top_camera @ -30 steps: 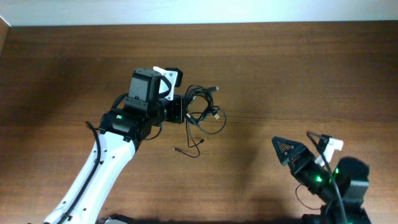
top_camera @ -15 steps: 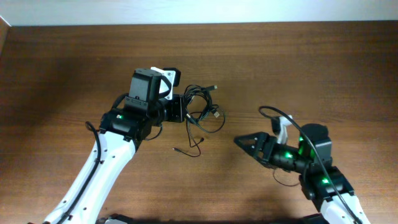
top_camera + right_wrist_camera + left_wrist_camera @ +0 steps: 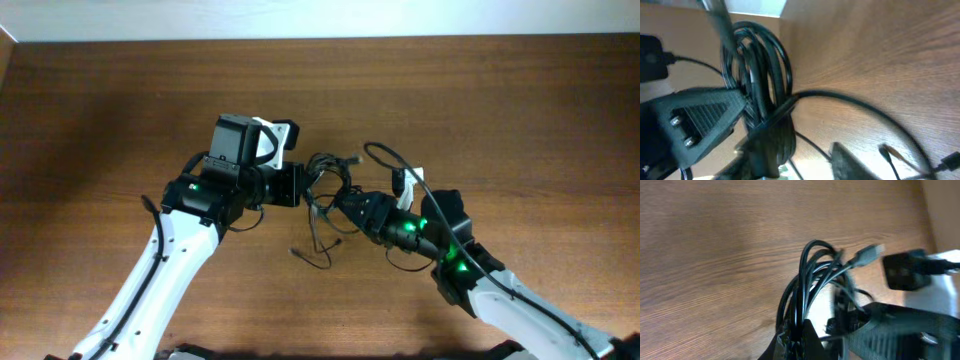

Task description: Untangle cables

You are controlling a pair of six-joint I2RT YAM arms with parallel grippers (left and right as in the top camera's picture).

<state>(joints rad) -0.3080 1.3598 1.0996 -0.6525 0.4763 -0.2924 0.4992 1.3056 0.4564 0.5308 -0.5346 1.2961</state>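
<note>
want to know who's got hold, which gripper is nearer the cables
Left, narrowly. The left gripper has its fingers clamped on the left side of the cables. The right gripper is at their right side, fingers open with strands between them.

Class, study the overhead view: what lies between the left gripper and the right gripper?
The cables lie there, bunched between left gripper and right gripper, as the overhead view shows.

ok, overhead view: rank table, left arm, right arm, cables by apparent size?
1. table
2. left arm and right arm: these look about alike, so they are not ranked
3. cables, a small bunch between the arms
</note>
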